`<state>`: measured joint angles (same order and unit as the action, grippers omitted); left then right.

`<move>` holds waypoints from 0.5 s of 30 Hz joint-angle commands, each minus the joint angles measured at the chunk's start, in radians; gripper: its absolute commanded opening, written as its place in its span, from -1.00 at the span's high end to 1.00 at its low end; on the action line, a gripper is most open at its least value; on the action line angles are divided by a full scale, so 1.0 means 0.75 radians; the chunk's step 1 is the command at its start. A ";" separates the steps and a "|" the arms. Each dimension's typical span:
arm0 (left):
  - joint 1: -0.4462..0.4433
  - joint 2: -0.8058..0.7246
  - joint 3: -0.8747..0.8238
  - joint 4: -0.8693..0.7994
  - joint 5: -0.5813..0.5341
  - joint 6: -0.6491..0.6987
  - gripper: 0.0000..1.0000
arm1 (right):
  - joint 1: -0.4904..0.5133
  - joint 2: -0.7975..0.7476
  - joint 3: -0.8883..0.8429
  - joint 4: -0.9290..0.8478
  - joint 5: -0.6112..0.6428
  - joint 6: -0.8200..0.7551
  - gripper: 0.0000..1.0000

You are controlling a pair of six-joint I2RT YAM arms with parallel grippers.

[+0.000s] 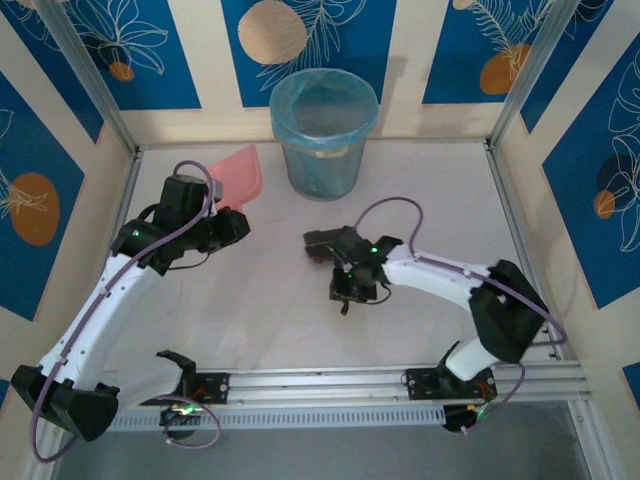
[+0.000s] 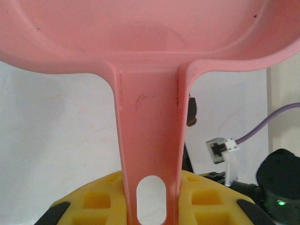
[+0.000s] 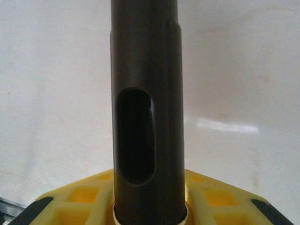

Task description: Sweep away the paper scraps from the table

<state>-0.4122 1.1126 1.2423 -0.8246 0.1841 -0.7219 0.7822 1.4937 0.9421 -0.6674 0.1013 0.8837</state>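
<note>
My left gripper [image 1: 232,222] [image 2: 151,197] is shut on the handle of the pink dustpan [image 1: 240,172] [image 2: 150,140], whose pan is tilted up at the back left of the white table [image 1: 430,190], close to the bin. Near the middle of the table, my right gripper [image 1: 345,262] [image 3: 147,206] is shut on the dark handle of a brush [image 1: 320,243] [image 3: 146,117], which has a long slot in it. The brush reaches left, just above the table. The paper scraps are out of view.
A round bin [image 1: 322,135] with a blue liner stands at the back centre against the patterned wall. Aluminium rails [image 1: 400,380] run along the near edge by the arm bases. A purple cable [image 2: 272,122] loops beside the left wrist.
</note>
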 commanded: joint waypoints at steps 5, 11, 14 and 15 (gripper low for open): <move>-0.102 0.075 -0.024 0.180 0.113 0.143 1.00 | -0.205 -0.295 -0.220 -0.036 -0.062 0.187 1.00; -0.226 0.182 0.047 0.199 0.133 0.257 1.00 | -0.414 -0.435 -0.320 0.041 -0.206 0.247 1.00; -0.277 0.249 0.103 0.150 0.127 0.321 1.00 | -0.462 -0.461 -0.317 0.095 -0.295 0.266 1.00; -0.296 0.271 0.122 0.131 0.118 0.344 1.00 | -0.477 -0.467 -0.318 0.124 -0.344 0.282 1.00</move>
<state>-0.6025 1.2877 1.2716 -0.7174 0.2584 -0.5491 0.4454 1.1656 0.7090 -0.6292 -0.0349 1.0458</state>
